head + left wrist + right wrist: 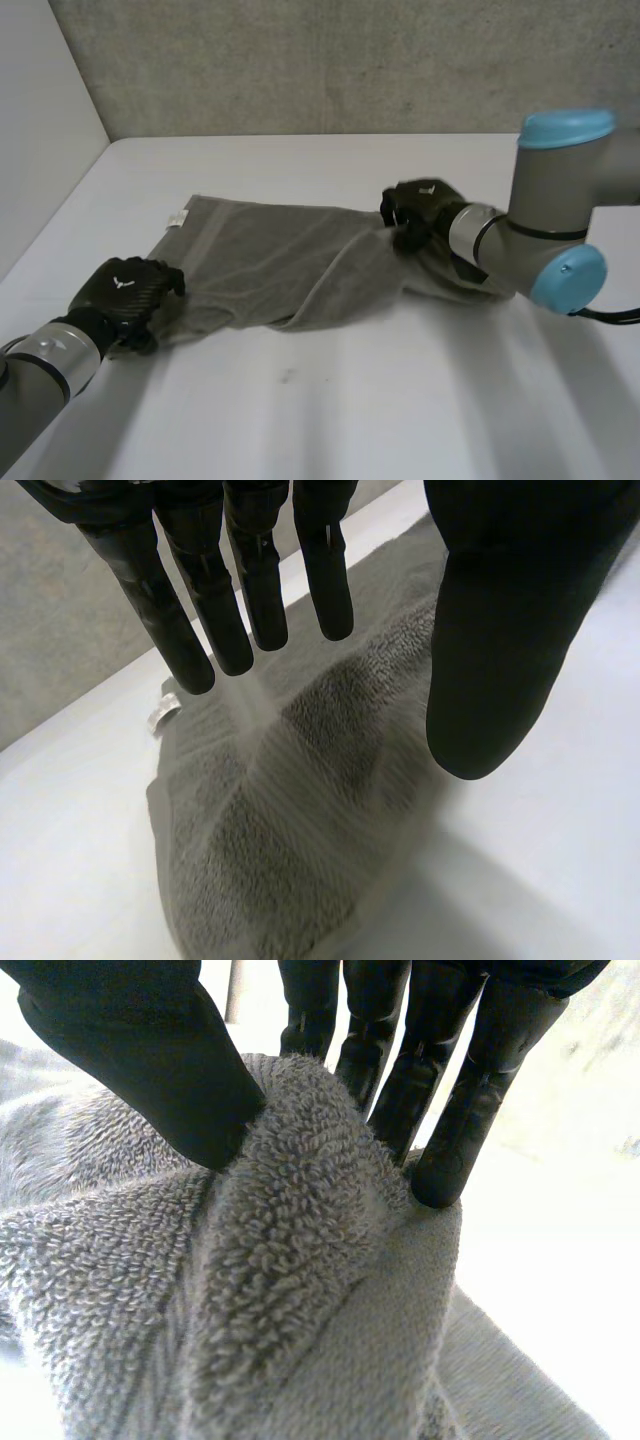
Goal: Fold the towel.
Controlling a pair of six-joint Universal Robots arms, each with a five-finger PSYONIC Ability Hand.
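On the white table (pixel 330 420), with a grey rough wall (pixel 330 60) behind it and a plain white side wall (pixel 40 130) at the robot's left, a grey towel (pixel 290 265) lies spread and rumpled across the middle. A small white label (pixel 176 219) sits at its far left corner, and a faint dark speck (pixel 287 376) marks the bare table in front of the cloth. The right arm (pixel 550 200), with its light-blue caps, bends in over the towel's right end and covers part of it from the head view. The right hand (pixel 425 210) is at that end, and its wrist view shows the thumb and fingers (pixel 470 1110) pinching a raised ridge of the terry cloth (pixel 280 1310) between them. The left arm (pixel 40 370) reaches in from the near left. The left hand (pixel 125 290) is at the towel's near left corner; in its wrist view the fingers (pixel 190 630) are straight and the thumb stands well apart, gripping nothing, with the towel (pixel 290 810) lying flat below the palm and the label (pixel 163 715) just beyond the fingertips.
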